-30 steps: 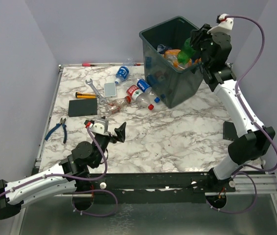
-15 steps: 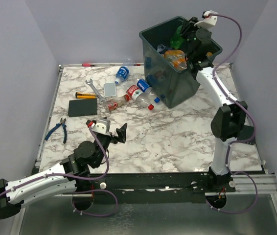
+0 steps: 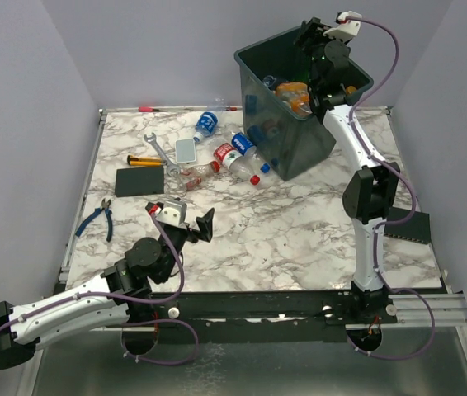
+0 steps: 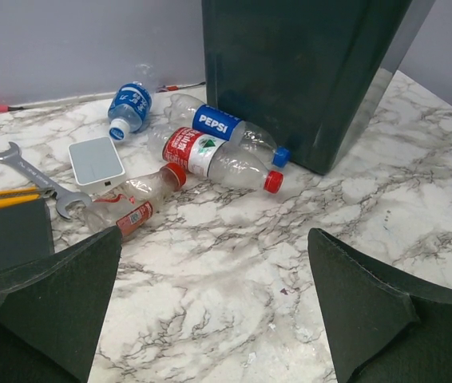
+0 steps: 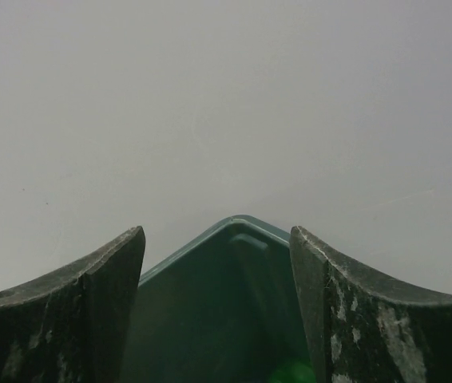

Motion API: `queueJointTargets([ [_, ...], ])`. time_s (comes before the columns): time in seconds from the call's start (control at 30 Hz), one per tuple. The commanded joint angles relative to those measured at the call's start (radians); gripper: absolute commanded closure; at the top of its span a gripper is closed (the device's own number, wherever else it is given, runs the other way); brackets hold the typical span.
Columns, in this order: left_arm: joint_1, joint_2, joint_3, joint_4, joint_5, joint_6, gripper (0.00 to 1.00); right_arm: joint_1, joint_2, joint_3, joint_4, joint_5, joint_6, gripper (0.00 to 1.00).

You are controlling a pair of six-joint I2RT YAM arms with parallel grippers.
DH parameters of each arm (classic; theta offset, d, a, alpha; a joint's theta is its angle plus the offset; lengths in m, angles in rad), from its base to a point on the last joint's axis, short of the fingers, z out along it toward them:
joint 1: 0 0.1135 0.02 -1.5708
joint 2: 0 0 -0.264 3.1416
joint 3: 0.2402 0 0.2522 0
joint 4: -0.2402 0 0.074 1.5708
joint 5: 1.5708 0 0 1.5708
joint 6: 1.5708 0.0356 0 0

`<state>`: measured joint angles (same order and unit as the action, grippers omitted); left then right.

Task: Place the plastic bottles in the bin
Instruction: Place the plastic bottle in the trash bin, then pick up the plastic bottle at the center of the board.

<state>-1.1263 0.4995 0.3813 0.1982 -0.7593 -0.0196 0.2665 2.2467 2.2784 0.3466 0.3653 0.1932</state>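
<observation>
The bin (image 3: 299, 124) stands at the back right with orange and clear plastic bottles (image 3: 293, 96) inside. My right gripper (image 3: 310, 35) hangs over its far corner, open with nothing between the fingers. In the right wrist view the right gripper (image 5: 216, 233) frames the bin's inner corner (image 5: 238, 239), with a green blur (image 5: 294, 373) low down. Several bottles lie left of the bin: a blue-labelled one (image 4: 130, 108), a Pepsi one (image 4: 226, 128), a red-labelled one (image 4: 210, 155) and a small one (image 4: 130, 203). My left gripper (image 4: 214, 239) is open over bare marble in front of them.
Left of the bottles lie a wrench (image 3: 158, 147), a small grey slab (image 3: 186, 149), a black slab (image 3: 139, 181), a yellow-handled tool (image 3: 144, 161) and blue pliers (image 3: 97, 217). Another black slab (image 3: 403, 224) is at the right edge. A red pen (image 3: 149, 108) lies by the back wall.
My right arm swung the green bottle from over the right side of the bin to over its far corner, then the jaws opened and the bottle left them. The left arm has stayed still.
</observation>
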Motion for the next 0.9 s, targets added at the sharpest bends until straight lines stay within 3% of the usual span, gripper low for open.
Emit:
queueJointTargets([
  [0.0,-0.003,0.015,0.016,0.004,0.029,-0.009,0.01,-0.006,-0.029,-0.017,-0.016,-0.057,0.038,0.22],
  [0.27,-0.003,0.037,0.021,0.01,0.036,-0.011,0.01,0.002,-0.189,0.045,-0.035,-0.162,0.146,0.18],
  [0.4,-0.003,0.031,0.019,0.011,0.001,-0.011,0.01,0.018,-0.354,-0.028,-0.059,-0.28,0.24,0.18],
  [0.5,-0.003,0.028,0.021,0.007,-0.058,-0.01,0.01,0.022,-0.556,-0.258,-0.026,-0.467,0.352,0.18],
  [0.63,-0.001,0.056,0.045,-0.045,-0.206,-0.017,0.01,0.049,-0.835,-0.75,0.108,-0.662,0.432,0.19],
  [0.77,0.005,0.156,0.113,-0.163,-0.336,-0.053,0.01,0.064,-1.056,-1.125,0.122,-0.776,0.479,0.2],
  [0.87,0.053,0.257,0.163,-0.253,-0.303,-0.102,0.01,0.067,-1.215,-1.354,0.109,-0.812,0.49,0.21],
])
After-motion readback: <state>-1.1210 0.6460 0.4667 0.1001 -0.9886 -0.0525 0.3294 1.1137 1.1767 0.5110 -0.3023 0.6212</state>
